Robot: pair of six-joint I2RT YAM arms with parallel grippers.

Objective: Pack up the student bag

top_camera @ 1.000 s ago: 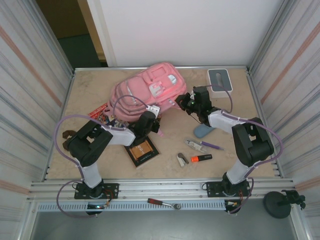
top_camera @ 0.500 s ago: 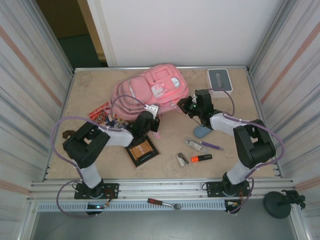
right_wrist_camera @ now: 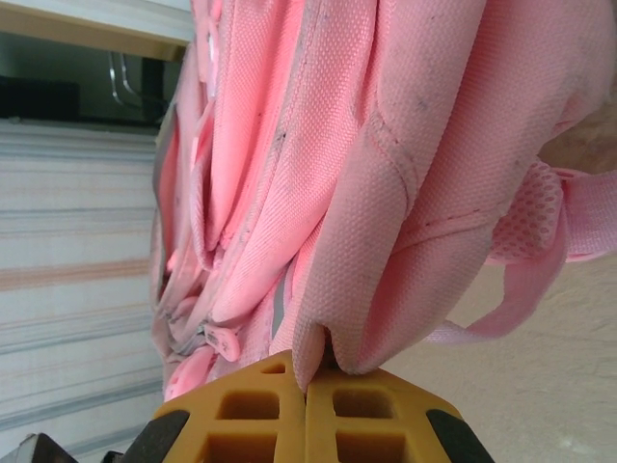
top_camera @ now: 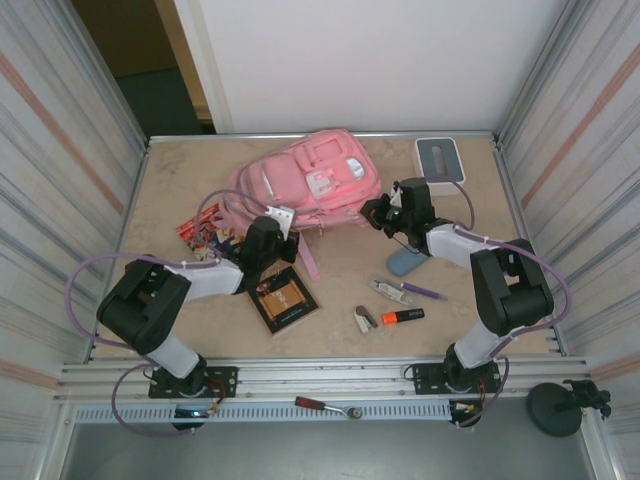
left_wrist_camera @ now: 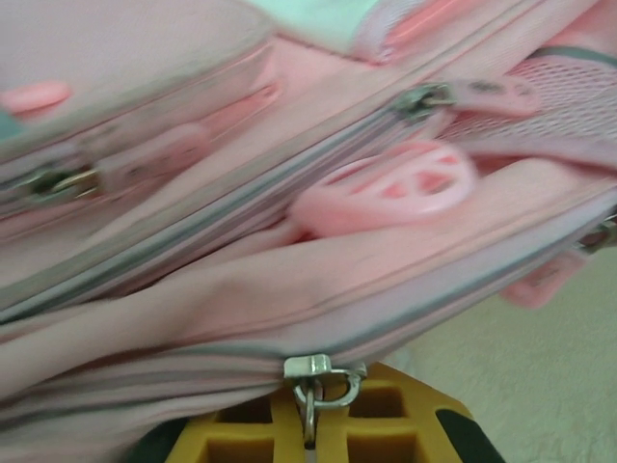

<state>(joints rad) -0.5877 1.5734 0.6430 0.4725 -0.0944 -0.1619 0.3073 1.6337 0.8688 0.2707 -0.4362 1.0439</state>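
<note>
Plainly the packing has barely begun. The left gripper (left_wrist_camera: 310, 429) is clamped on a metal zipper pull (left_wrist_camera: 314, 378) of the student bag (top_camera: 310, 178), whose pink bulk lies directly ahead of its fingers; the zip running off to either side looks closed. The right gripper (right_wrist_camera: 307, 381) is pinched tight on a fold of the bag's fabric at the far side, probably steadying it. Behind both grippers, toward the arm bases, a notebook (top_camera: 283, 300), an orange highlighter (top_camera: 403, 316) and a purple pen (top_camera: 424, 291) lie loose on the table (top_camera: 180, 170). Opening and loading are yet to be done.
</note>
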